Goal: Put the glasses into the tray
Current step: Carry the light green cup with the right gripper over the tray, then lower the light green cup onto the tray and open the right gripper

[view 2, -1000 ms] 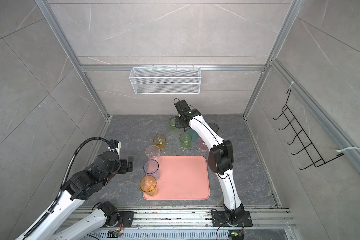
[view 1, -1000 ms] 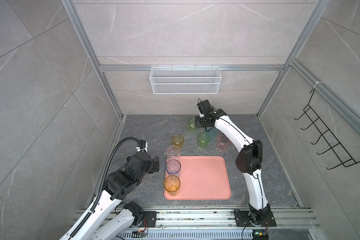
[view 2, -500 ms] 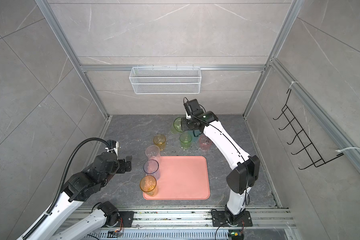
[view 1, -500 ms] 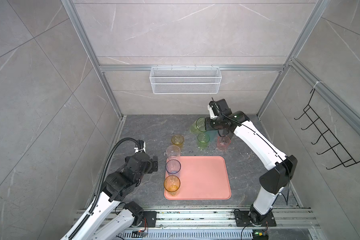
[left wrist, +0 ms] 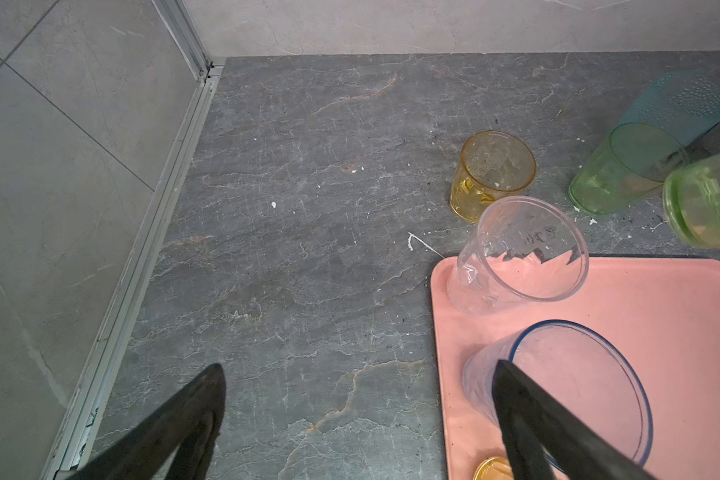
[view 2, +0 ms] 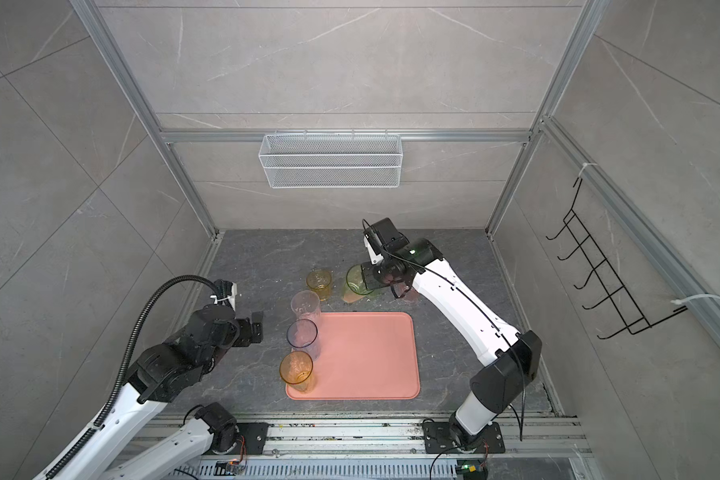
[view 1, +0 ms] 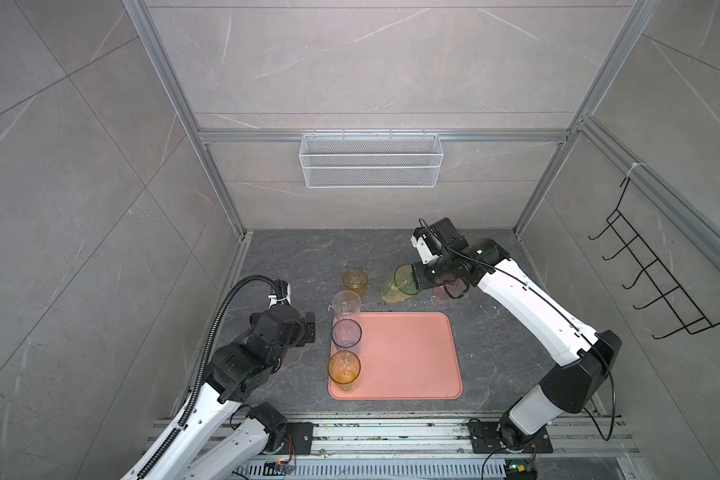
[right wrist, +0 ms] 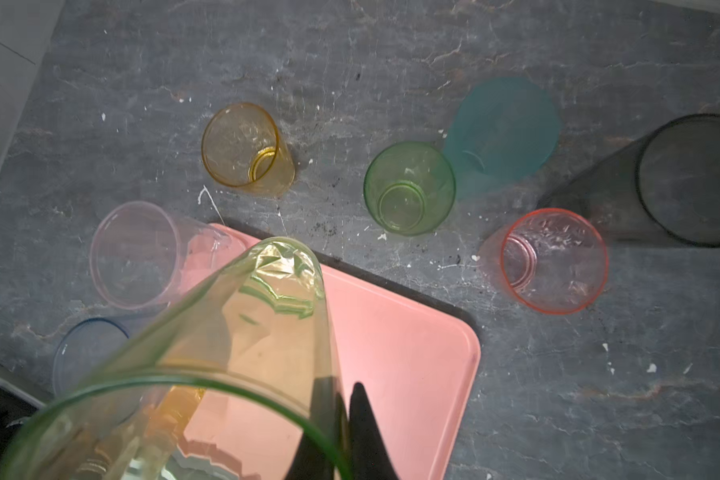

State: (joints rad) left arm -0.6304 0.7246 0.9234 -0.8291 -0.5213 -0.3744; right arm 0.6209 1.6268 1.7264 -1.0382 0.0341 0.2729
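Swung tray-ward since earlier, tall green tumbler [view 1: 396, 286] hangs tilted, rim pinched in right gripper [right wrist: 341, 399]; left gripper [left wrist: 358, 365] gapes empty; tray [view 1: 408, 361] holds clear tumbler [view 1: 346, 305], blue tumbler [view 1: 346, 333], amber tumbler [view 1: 344, 369].

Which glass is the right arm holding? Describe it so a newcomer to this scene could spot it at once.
Start at the salmon-pink tray on the dark stone surface and look just beyond its far edge, to the right gripper. Its jaws are shut on the rim of a tall green glass, held tilted. The short green glass nearby stands upright on the surface, ungripped.
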